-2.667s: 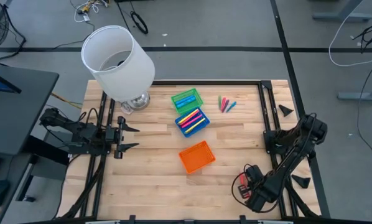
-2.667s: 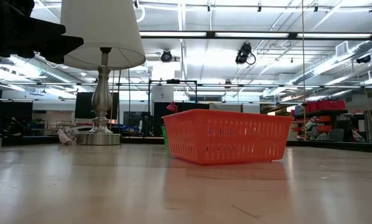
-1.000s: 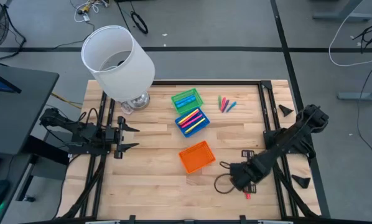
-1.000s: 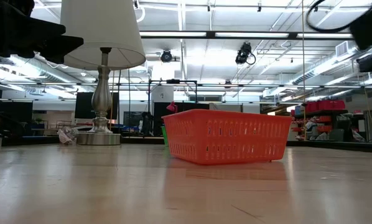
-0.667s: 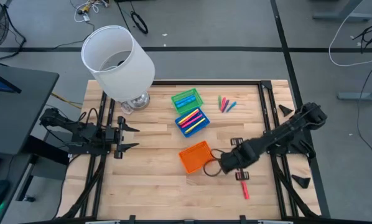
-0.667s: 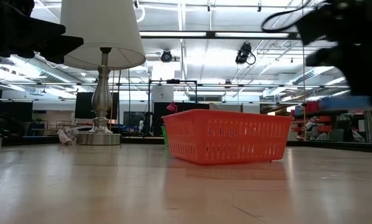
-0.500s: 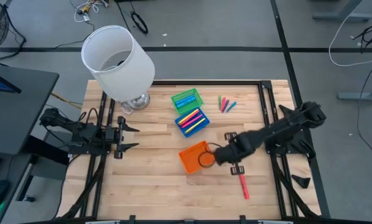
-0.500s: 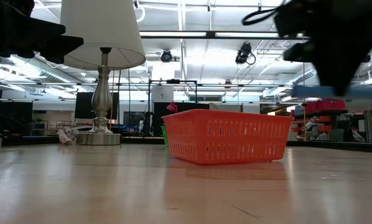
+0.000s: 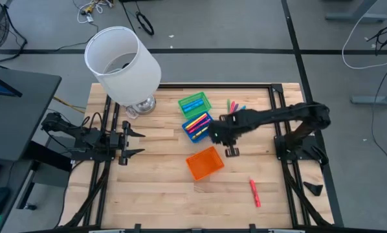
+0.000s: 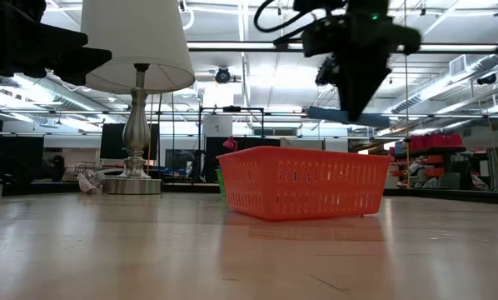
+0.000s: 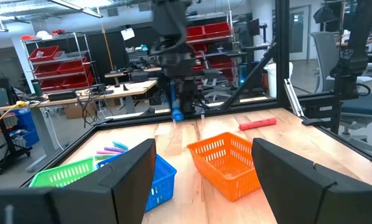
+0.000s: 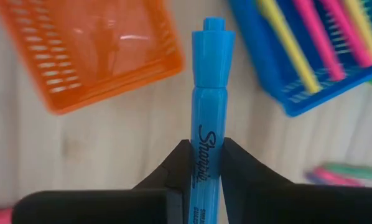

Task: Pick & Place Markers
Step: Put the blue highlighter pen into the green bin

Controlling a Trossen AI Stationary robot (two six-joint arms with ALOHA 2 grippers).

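From above we see a pale wooden table point(image 9: 148, 188) on a grey floor strewn with cables, and a lamp with a white shade point(image 9: 121, 57) at its far left corner. The left gripper point(image 9: 134, 140) waits at the left edge, its fingers spread apart. The right gripper point(image 9: 214, 134) reaches out over the middle, just right of the blue tray point(image 9: 189, 131) and beyond the orange tray point(image 9: 204, 163). The blue tray holds pink, yellow and orange markers point(image 9: 200, 123); the green tray point(image 9: 194, 103) behind it holds two blue ones. A few loose markers point(image 9: 235, 107) lie just right of the trays, and a single red marker point(image 9: 254, 193) lies near the right front edge.

At table height, with a workshop of shelving and ceiling lights behind, we find the orange tray point(image 10: 303, 182) in the middle and the lamp on the left. The right gripper hangs above the tray, a blue marker point(image 10: 344, 116) jutting from it.

Past the left arm's own spread fingers point(image 11: 136, 169), we look across the trays to the right gripper point(image 11: 179, 111) with the blue marker pointing down, and the red marker point(image 11: 257, 123) on the boards beyond.

The right wrist camera shows the fingers point(image 12: 178, 162) pinched narrowly on the blue marker point(image 12: 208, 112), over bare wood between the orange tray point(image 12: 93, 50) and the blue tray point(image 12: 310, 56).
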